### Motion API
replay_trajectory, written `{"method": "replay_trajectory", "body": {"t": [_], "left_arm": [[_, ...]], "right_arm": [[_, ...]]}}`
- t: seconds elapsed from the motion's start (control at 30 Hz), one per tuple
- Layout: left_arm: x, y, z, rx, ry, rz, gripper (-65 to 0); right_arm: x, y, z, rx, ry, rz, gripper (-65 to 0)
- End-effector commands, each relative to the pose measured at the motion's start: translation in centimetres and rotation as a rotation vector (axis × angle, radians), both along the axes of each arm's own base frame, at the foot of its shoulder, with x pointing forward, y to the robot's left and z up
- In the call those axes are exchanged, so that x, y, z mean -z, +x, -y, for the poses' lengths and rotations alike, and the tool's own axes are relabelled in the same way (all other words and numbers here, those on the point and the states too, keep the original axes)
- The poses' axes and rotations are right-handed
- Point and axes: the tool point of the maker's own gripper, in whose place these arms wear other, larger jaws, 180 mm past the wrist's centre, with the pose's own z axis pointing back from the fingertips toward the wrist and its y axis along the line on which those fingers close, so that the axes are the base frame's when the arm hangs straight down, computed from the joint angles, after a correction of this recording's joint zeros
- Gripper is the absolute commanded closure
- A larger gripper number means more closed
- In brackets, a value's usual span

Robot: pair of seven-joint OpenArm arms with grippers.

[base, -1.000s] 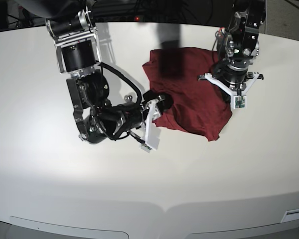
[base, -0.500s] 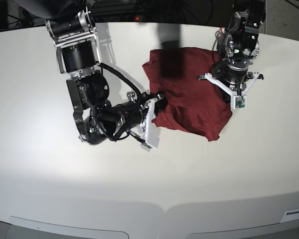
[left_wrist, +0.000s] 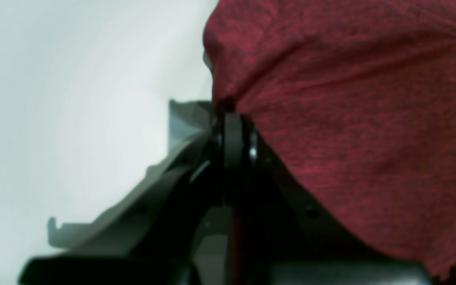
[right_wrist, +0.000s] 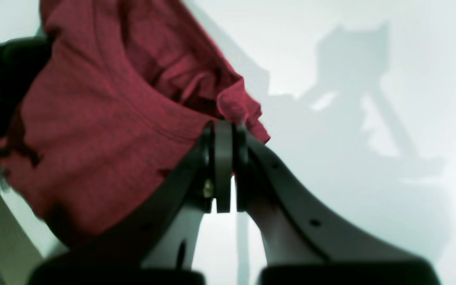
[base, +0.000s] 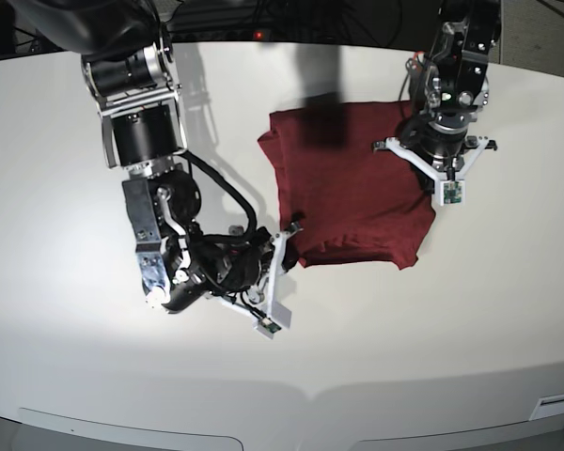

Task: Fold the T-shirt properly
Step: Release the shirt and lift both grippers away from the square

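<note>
Two claws pinching T-shirt (base: 352, 183) edges

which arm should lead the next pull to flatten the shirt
Probably the right. Its gripper is shut on the T-shirt's near-left corner, with bare table around to draw it out. The left gripper also pinches fabric, but sits over the far-right edge, better as an anchor.

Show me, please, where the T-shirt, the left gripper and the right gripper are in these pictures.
T-shirt (base: 352, 183): base view, middle of the flat red cloth.
Left gripper (left_wrist: 232, 118): left wrist view, closed fingertips pinching the shirt edge.
Right gripper (right_wrist: 224, 128): right wrist view, closed fingertips gripping a cloth fold.
</note>
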Motion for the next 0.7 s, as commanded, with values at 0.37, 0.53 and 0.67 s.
{"method": "replay_trajectory", "body": {"t": [0.37, 0.53, 0.67], "left_arm": [[-0.8, 0.6, -0.1, 0.003, 0.005, 0.03, 0.0], [-0.9, 0.6, -0.1, 0.003, 0.007, 0.033, 0.0], [-2.4, 1.1, -0.5, 0.009, 0.063, 0.085, 0.0]], "right_arm": [[-2.1, 3.2, 0.8, 0.035, -0.043, 0.165, -28.5], [-2.1, 3.9, 1.5, 0.048, -0.088, 0.21, -28.4], [-3.1, 4.7, 2.2, 0.085, -0.064, 0.232, -26.8]]}}
